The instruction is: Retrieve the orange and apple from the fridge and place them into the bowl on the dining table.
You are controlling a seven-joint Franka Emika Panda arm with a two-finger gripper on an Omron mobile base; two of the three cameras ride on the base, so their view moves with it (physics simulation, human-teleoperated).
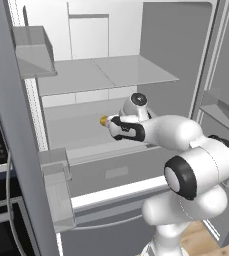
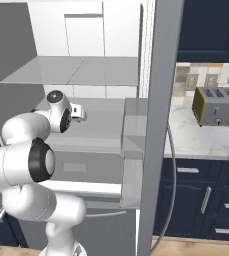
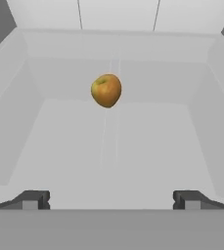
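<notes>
Apple (image 3: 106, 90) is golden-orange, perhaps faintly green on top; fridge (image 3: 118, 141) interior is plain white-grey.

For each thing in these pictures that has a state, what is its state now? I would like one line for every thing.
fridge: doors open, arm reaching inside.
apple: in the fridge drawer, ahead of the gripper, not held.
gripper: open, empty, pointed at the apple.
fridge drawer: open.
toaster: on the counter, nothing seen in its slots.
</notes>
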